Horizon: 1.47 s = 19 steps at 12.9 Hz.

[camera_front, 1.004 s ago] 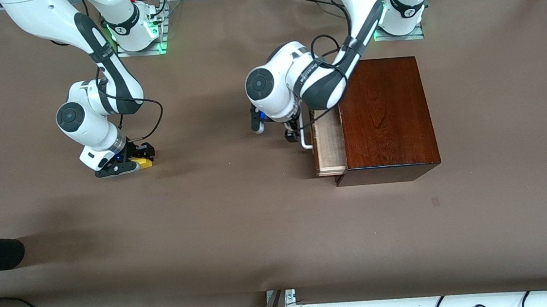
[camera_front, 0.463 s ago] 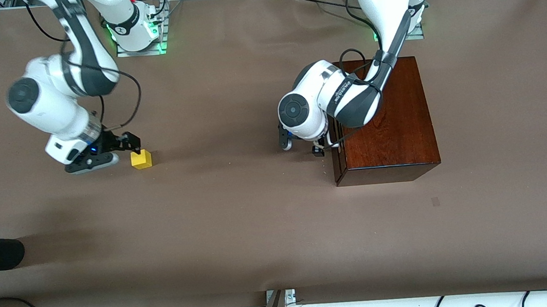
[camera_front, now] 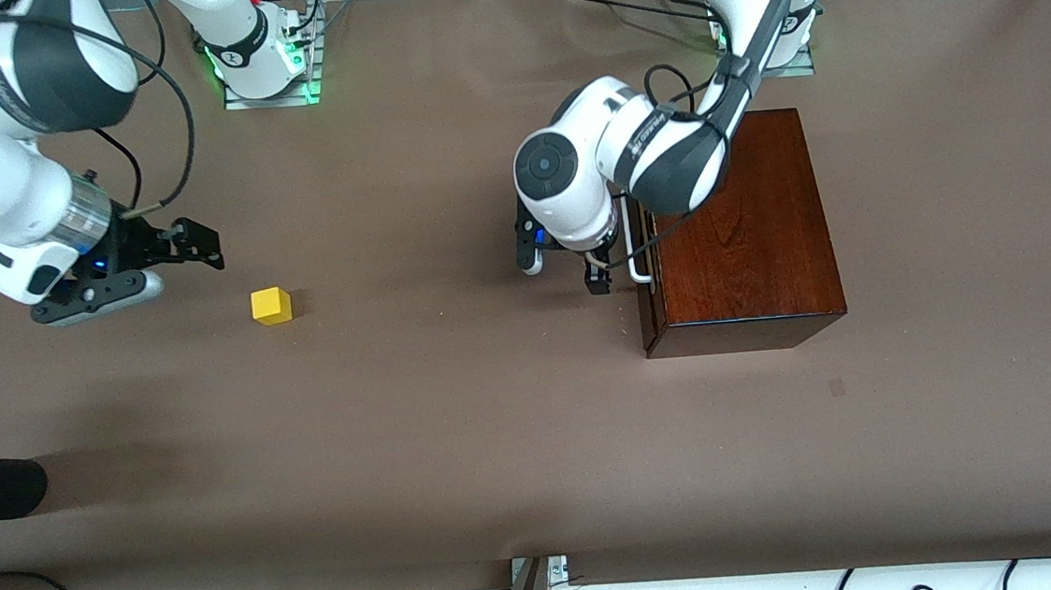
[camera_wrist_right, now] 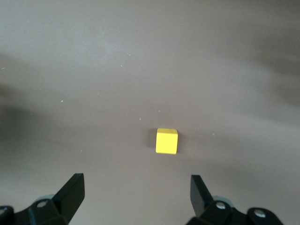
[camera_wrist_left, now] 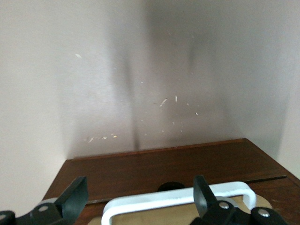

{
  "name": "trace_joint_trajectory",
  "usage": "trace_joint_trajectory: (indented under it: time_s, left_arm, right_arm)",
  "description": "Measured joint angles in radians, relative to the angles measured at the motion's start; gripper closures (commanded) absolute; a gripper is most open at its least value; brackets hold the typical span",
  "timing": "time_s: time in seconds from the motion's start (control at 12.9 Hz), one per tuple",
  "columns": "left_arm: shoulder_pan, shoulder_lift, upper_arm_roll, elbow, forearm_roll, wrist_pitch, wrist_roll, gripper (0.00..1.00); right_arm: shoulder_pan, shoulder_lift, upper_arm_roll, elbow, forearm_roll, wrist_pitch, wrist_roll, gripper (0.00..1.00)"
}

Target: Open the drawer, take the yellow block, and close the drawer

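Snagging is the risk: spread-open left gripper (camera_front: 563,275) is close beside the closed dark-fronted wooden drawer's (camera_front: 643,267) white bar handle (camera_wrist_left: 178,199). Small yellow cube block (camera_front: 271,306) sits free below the empty, open right gripper (camera_front: 168,259).

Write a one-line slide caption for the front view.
Drawer shut, left gripper open by its handle; yellow block on the table, right gripper open above.

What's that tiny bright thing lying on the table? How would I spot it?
Start at the dark wooden box and look along the brown table toward the right arm's end. There the yellow block sits alone on the bare surface, below the open right gripper. It is the only bright yellow thing there.
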Motion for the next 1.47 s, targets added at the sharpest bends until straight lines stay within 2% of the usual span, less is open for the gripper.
trace_joint_trajectory:
  time_s: [0.23, 0.46, 0.85, 1.08, 1.24, 1.47]
  left_arm:
    - [0.004, -0.055, 0.007, 0.025, 0.0, -0.003, -0.146, 0.0]
    - [0.045, -0.077, 0.029, 0.113, 0.002, -0.079, -0.225, 0.0]
    - [0.259, -0.102, 0.034, 0.221, 0.003, -0.173, -0.234, 0.0]
    - [0.344, -0.117, 0.038, 0.268, -0.005, -0.24, -0.304, 0.0]
    - [0.38, -0.156, 0.068, 0.263, -0.066, -0.258, -0.394, 0.0]
    - [0.463, -0.286, 0.079, 0.122, -0.131, -0.222, -0.573, 0.0]
  right_arm:
    - [-0.005, 0.001, -0.011, 0.099, -0.003, -0.137, 0.0, 0.0]
    - [-0.007, 0.001, -0.026, 0.13, -0.003, -0.206, 0.0, 0.0]
    - [-0.006, 0.0, -0.023, 0.134, -0.003, -0.212, 0.0, 0.0]
    - [-0.006, -0.001, -0.022, 0.142, -0.015, -0.212, 0.0, 0.0]
    - [-0.005, -0.001, -0.018, 0.142, -0.054, -0.211, 0.0, 0.0]
    - [-0.005, -0.001, -0.013, 0.149, -0.092, -0.208, 0.0, 0.0]
